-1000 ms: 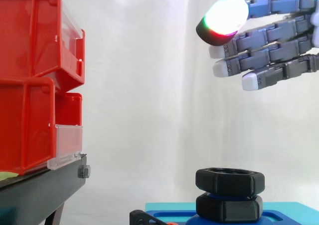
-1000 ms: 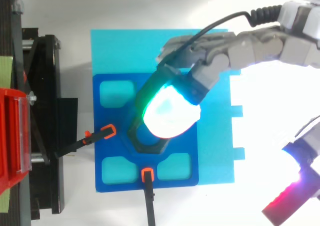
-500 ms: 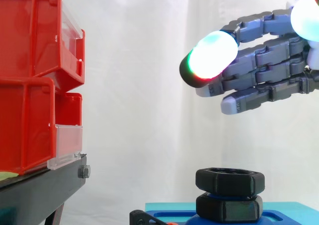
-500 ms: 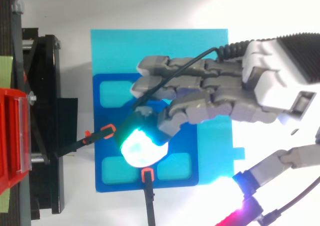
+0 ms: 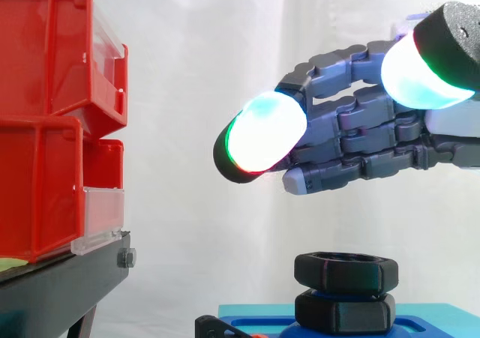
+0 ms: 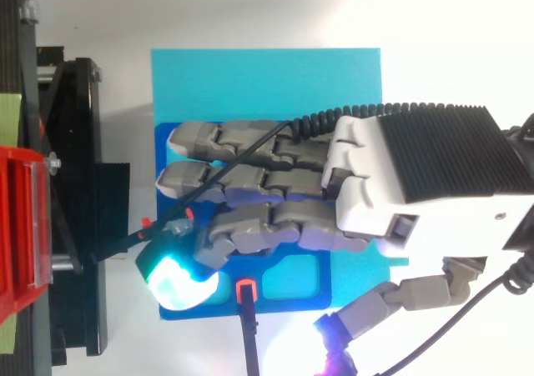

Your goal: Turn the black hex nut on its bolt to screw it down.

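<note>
A black hex nut (image 5: 346, 270) sits on top of a second black hex piece (image 5: 345, 312) on the blue fixture (image 5: 420, 327). My hand (image 5: 360, 139) hovers above it with a clear gap, palm down and fingers stretched out to the left, open and holding nothing. One fingertip (image 5: 259, 136) glows white and green out to the left of the nut; the thumb pad (image 5: 427, 67) glows cyan at the upper right. In the top view my hand (image 6: 417, 180) covers the nut, its fingers (image 6: 225, 176) lying over the dark blue plate (image 6: 288, 299).
Red bins (image 5: 52, 121) stand stacked on a black stand (image 5: 67, 285) at the left. The dark blue plate rests on a cyan base (image 6: 267, 80). Two orange-tipped black clamps (image 6: 244, 291) hold the plate at its left and front edges.
My hand has come down towards the nut and moved left. It now covers the fixture from above, with the glowing fingertip lower and further left.
</note>
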Available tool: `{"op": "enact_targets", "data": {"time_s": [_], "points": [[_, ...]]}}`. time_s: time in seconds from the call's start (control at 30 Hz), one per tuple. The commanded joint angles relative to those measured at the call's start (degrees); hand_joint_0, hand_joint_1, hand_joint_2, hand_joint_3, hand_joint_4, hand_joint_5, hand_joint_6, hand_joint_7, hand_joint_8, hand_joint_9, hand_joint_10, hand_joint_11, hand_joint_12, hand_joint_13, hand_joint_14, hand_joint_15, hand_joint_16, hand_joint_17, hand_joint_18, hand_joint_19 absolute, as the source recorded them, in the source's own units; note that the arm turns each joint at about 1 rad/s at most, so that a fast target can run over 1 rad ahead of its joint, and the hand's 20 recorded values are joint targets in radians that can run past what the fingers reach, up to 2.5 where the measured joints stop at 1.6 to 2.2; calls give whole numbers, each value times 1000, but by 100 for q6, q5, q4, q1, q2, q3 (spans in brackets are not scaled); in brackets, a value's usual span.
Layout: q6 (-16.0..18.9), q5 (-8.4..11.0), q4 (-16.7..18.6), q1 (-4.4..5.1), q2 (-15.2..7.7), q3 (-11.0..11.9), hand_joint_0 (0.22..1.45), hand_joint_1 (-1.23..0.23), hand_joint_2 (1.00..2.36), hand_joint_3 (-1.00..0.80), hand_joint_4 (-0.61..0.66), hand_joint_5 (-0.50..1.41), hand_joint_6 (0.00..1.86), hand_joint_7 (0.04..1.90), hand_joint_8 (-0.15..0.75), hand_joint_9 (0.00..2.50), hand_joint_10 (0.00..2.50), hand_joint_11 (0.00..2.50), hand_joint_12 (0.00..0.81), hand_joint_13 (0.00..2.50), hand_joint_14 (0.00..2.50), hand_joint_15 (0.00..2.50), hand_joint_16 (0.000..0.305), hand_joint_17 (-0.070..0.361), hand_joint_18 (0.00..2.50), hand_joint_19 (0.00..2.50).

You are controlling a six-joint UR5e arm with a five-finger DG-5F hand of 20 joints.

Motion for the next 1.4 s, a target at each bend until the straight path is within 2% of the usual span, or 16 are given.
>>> {"op": "enact_targets", "data": {"time_s": [0.0,0.17,0.43,0.9,1.27,1.3,1.33,1.37], "points": [[-110,-1,-39,13,-36,45,510,-541,1000,-500,137,-232,502,702,241,100,0,0,338,0,0,0,46,103,33,52],[-268,-1,-39,4,-98,45,509,-538,1000,-500,139,-228,502,710,242,104,0,0,341,0,0,0,46,104,28,58],[-998,25,31,22,-98,45,509,-534,1000,-500,141,-226,502,713,241,111,0,0,341,0,0,0,46,104,31,60],[-1551,25,14,127,-106,45,508,-524,1000,-500,154,-210,503,772,247,134,0,0,342,0,0,0,47,106,58,52],[-1929,183,93,206,-106,45,507,-516,1000,-500,156,-209,503,770,249,140,0,0,344,0,0,0,47,106,66,58],[-1947,201,102,215,-124,45,508,-516,1000,-500,154,-209,503,770,249,140,0,0,344,0,0,0,47,106,66,64],[-1947,218,128,224,-273,45,508,-516,1000,-500,154,-209,503,770,249,140,0,0,344,0,0,0,47,106,67,57],[-1938,245,119,224,-317,62,507,-516,1000,-500,155,-209,503,769,249,140,0,0,344,0,0,0,47,106,67,65]]}}
